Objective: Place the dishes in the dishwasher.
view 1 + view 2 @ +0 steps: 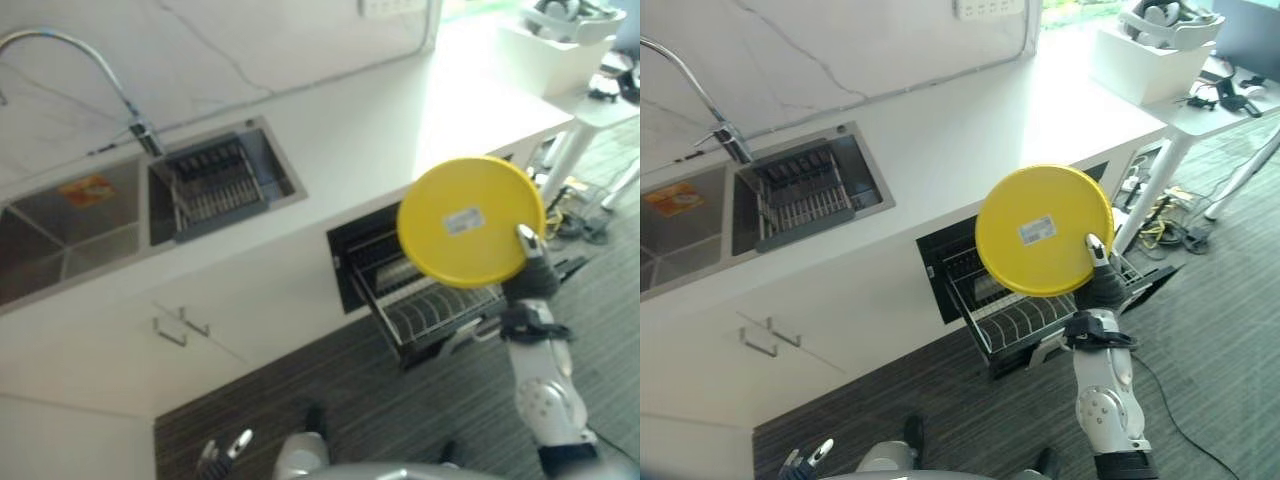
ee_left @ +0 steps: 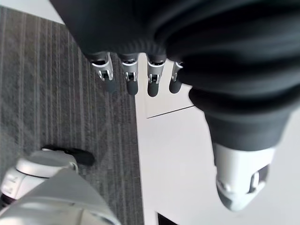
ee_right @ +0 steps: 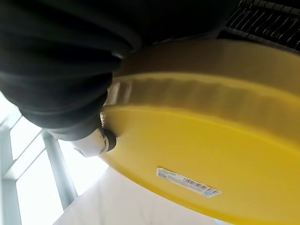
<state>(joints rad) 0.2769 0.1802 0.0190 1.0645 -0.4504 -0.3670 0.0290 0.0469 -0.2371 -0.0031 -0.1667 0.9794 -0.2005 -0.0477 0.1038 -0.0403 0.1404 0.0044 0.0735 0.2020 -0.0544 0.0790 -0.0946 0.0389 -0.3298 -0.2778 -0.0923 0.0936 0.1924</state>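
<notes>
Round yellow plate (image 1: 1043, 230) in rt hand (image 1: 1102, 285), wire rack (image 1: 1015, 315)

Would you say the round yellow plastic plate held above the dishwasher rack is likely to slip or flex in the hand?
The round yellow plastic plate keeps its flat shape, so probably stiff. Its smooth glossy underside could slip. The right hand grips only its rim, so it may pivot.

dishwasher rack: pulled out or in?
Pulled out. The wire dishwasher rack sticks out of the counter front, below the yellow plate held in the right hand.
</notes>
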